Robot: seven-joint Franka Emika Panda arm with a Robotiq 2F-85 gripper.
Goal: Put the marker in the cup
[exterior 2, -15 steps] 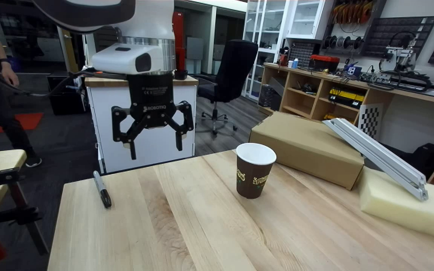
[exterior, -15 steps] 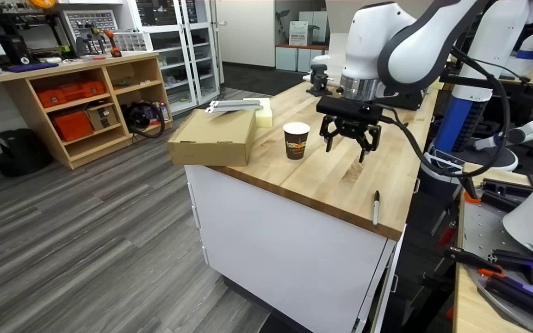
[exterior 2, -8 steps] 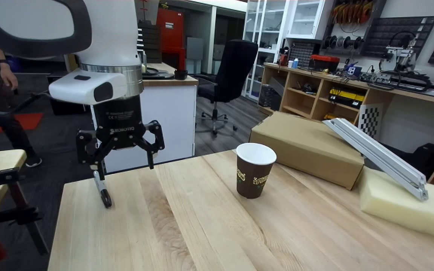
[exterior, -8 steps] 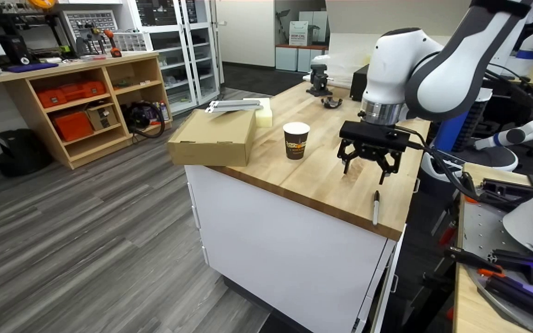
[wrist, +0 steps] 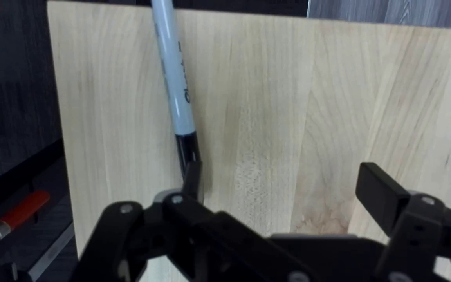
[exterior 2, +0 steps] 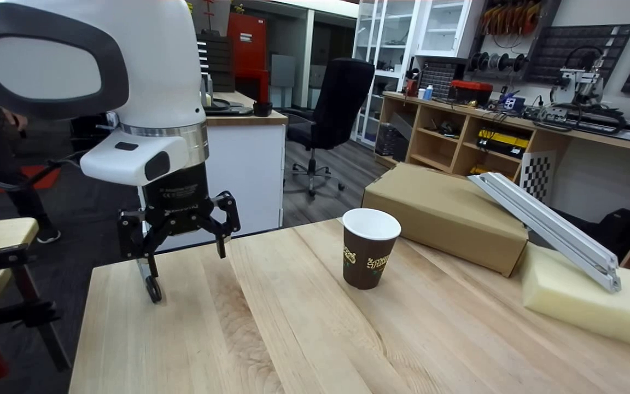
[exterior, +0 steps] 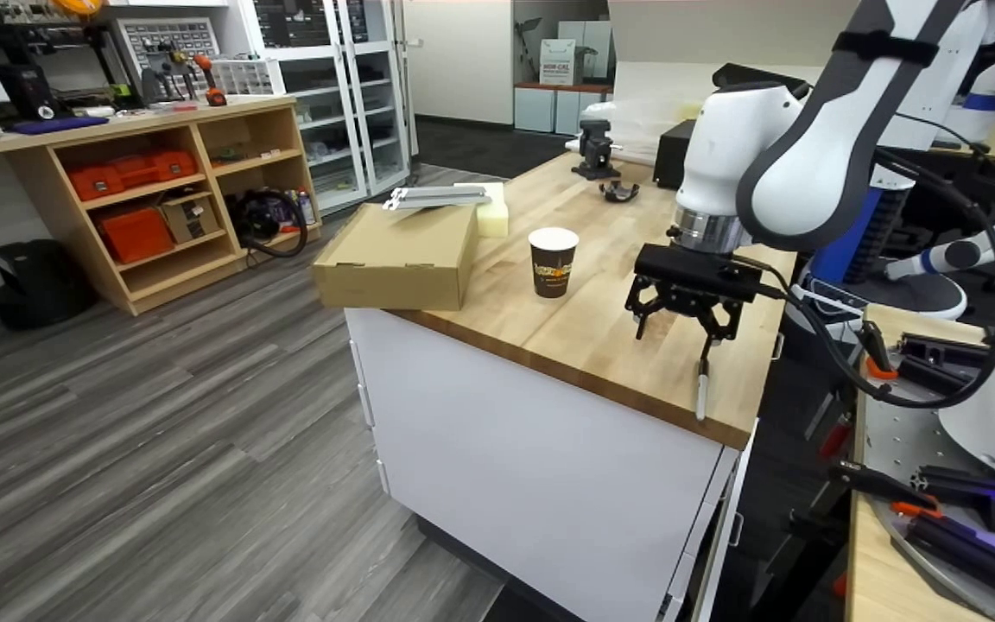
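- Your gripper (exterior 2: 188,265) has dropped lower and tipped slightly; its jaws are spread wide, released, with nothing between them.
- The marker (wrist: 174,74) hasn't moved: it lies near the corner of the table (exterior 2: 293,345), one finger (wrist: 193,178) hiding part of its cap; whether they touch, you can't tell.
- So you're probably lining up the grasp; shifting sideways should bring the marker between the fingers.
- The cup (exterior 2: 367,257) stands upright, well apart.
- Nearby: cardboard box (exterior 2: 441,213), foam block (exterior 2: 594,306), metal bar (exterior 2: 550,230); office chair (exterior 2: 334,104) behind.

Lab — robot arms (exterior: 800,200), cluttered workbench (exterior: 72,216)
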